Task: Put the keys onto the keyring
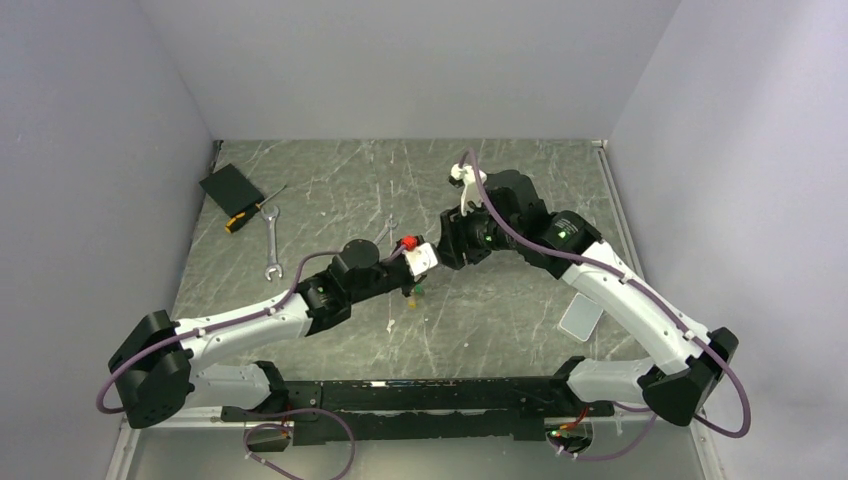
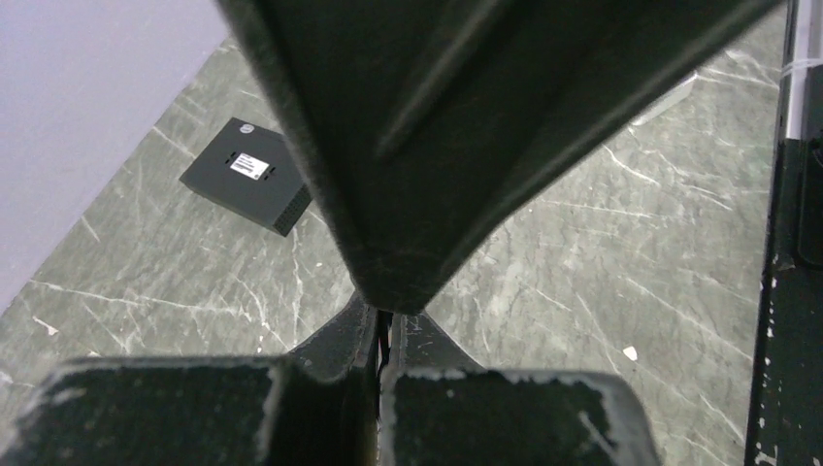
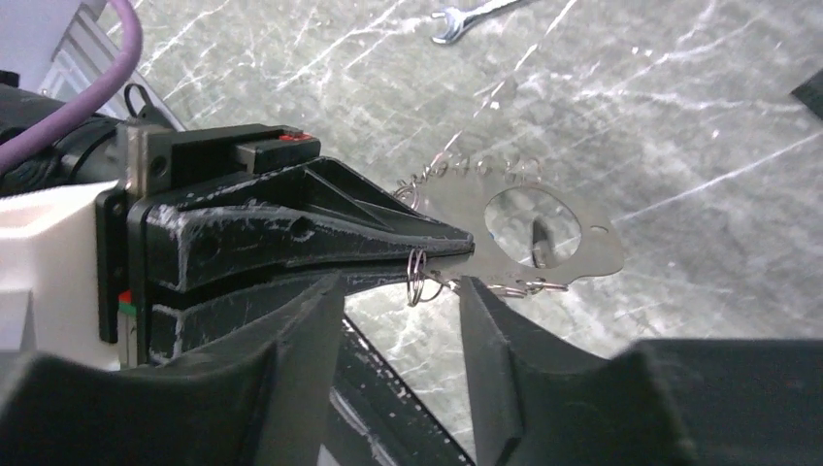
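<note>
— Overhead?
— The left gripper and right gripper meet mid-table, over the grey marbled tabletop.
— Left wrist?
— Its fingers are pressed together (a flat black box lies beyond).
— Right wrist?
— The left jaws pinch the flat silver oval keyring, which has small wire rings on its edge. The right fingers stand apart beside it, gripping nothing.

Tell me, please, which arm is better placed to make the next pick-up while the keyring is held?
Right. The left tool is shut on the keyring, so it is occupied. The right tool stands open and empty beside it, probably free to reach for the next item.
</note>
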`<action>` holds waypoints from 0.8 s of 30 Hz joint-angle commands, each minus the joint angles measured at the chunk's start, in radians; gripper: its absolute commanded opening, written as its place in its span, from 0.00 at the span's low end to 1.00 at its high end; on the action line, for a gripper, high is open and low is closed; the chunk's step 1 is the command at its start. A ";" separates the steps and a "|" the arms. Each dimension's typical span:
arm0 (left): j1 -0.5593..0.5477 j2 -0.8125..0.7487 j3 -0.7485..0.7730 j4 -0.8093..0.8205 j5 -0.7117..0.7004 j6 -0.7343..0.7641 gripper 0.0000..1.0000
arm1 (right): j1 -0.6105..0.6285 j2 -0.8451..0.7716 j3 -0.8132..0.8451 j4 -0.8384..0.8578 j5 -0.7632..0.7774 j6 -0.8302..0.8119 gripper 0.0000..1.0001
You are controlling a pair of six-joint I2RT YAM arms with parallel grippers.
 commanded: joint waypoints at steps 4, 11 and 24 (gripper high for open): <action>-0.001 -0.026 0.018 0.192 -0.105 -0.140 0.00 | -0.002 -0.112 -0.036 0.148 0.012 0.009 0.53; 0.009 -0.023 0.042 0.225 -0.152 -0.291 0.00 | -0.002 -0.167 -0.114 0.251 0.026 0.019 0.37; 0.013 -0.013 0.038 0.265 -0.113 -0.385 0.00 | -0.002 -0.135 -0.134 0.332 0.055 -0.017 0.33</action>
